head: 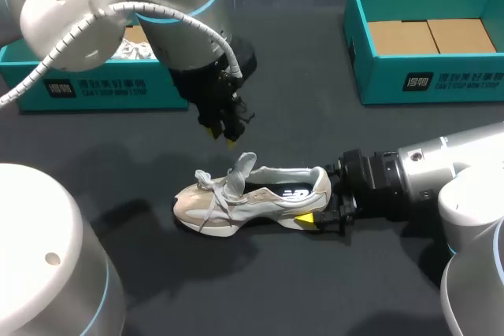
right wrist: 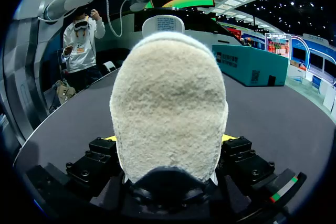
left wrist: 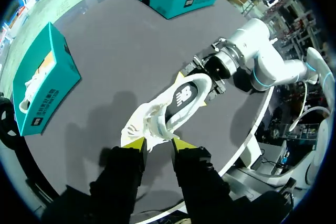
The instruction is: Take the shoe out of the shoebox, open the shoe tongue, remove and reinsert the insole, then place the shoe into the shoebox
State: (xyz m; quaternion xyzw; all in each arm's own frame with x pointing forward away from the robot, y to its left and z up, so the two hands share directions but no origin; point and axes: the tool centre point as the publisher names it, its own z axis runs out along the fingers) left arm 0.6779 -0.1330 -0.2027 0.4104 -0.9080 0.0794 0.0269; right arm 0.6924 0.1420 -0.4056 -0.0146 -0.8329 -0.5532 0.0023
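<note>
A beige and white shoe point(head: 228, 206) lies on the black table, toe to the left and heel to the right. Its dark insole point(head: 283, 193) shows through the opening, and its tongue point(head: 244, 164) stands up. My right gripper point(head: 319, 199) is shut on the heel, which fills the space between its fingers in the right wrist view point(right wrist: 168, 140). My left gripper point(head: 221, 136) hangs just above the tongue, fingers a little apart. In the left wrist view the tongue point(left wrist: 155, 127) and laces sit just ahead of the left gripper point(left wrist: 158, 144), and I cannot tell whether they touch.
A teal shoebox point(head: 94, 88) with white contents stands at the back left. A second teal shoebox point(head: 425, 84) with a brown cardboard floor stands at the back right. Bare black table point(head: 315, 116) lies between them.
</note>
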